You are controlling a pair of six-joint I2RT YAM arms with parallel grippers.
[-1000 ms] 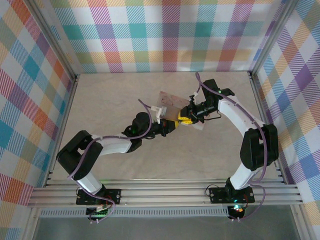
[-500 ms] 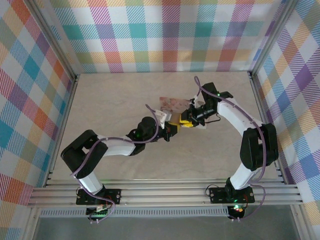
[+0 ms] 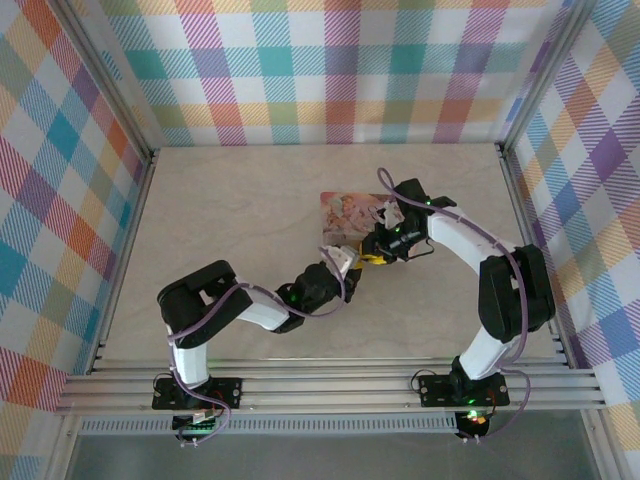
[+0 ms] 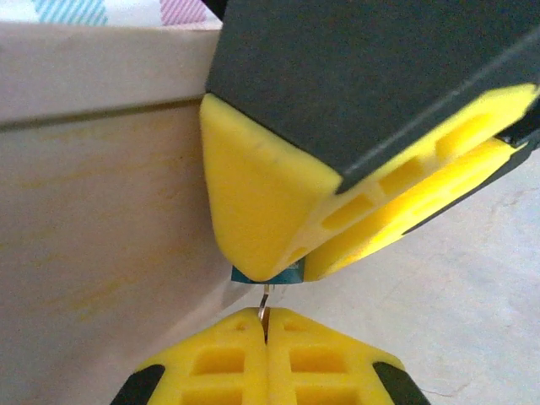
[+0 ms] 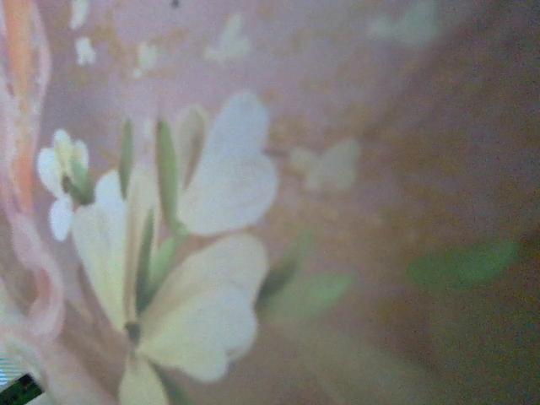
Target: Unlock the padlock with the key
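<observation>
One surface (image 3: pixel 200 200) carries one pink box (image 3: pixel 350 212). Two claws meet at the box's 6 o'clock edge. The right claw (image 4: pixel 283 267) grips the one blue padlock (image 4: pixel 268 276). The left claw (image 4: pixel 265 325), pressed closed, pinches the one key (image 4: pixel 265 302) at the padlock's 6 o'clock.

I'm looking at pastel plaid walls (image 3: pixel 330 70) enclosing a pale beige table (image 3: pixel 230 200); aluminium rails (image 3: pixel 330 385) are running along its near edge.
</observation>
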